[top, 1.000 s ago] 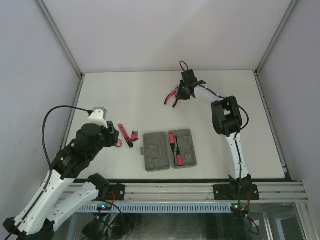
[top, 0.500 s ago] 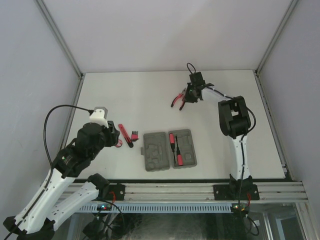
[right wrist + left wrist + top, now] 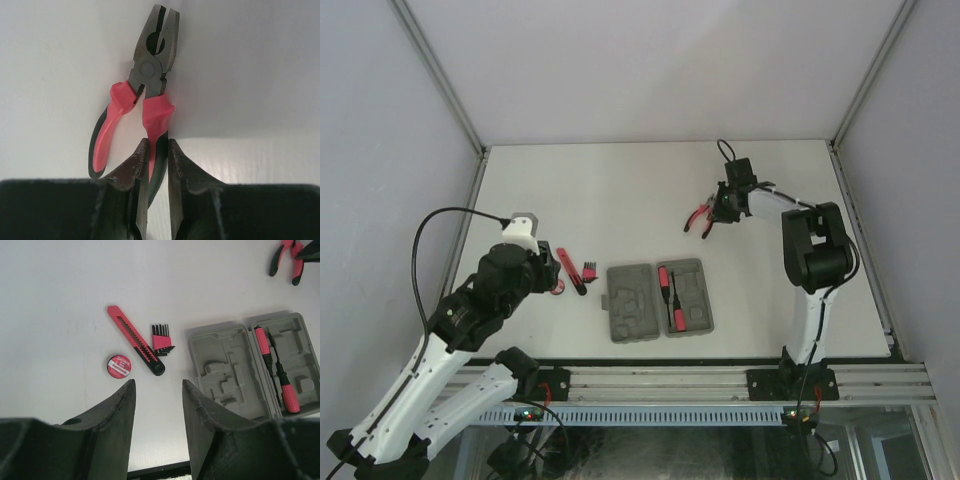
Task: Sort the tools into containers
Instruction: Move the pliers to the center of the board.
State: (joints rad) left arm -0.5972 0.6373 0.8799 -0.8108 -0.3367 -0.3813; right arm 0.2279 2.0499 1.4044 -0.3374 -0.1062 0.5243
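Observation:
My right gripper (image 3: pixel 720 208) (image 3: pixel 157 145) is shut on one handle of the red-handled pliers (image 3: pixel 700 217) (image 3: pixel 147 95) and holds them above the table's back right. The pliers also show in the left wrist view (image 3: pixel 286 259). The grey tool case (image 3: pixel 658 299) (image 3: pixel 255 365) lies open at the front centre, with a long thin screwdriver (image 3: pixel 274 377) and a short red-black driver (image 3: pixel 263 344) in its right half. A red-black utility knife (image 3: pixel 571 270) (image 3: pixel 135 339), a comb-like key set (image 3: pixel 589 271) (image 3: pixel 162 339) and a round red disc (image 3: pixel 558 288) (image 3: pixel 119 366) lie left of the case. My left gripper (image 3: pixel 158 385) is open and empty above them.
Metal frame rails (image 3: pixel 440 80) run along the table's left and right sides. A silver rail (image 3: pixel 670 382) runs along the near edge. White walls close in the back.
My right gripper has carried the pliers to the right and nearer over the last second. The left arm has barely moved.

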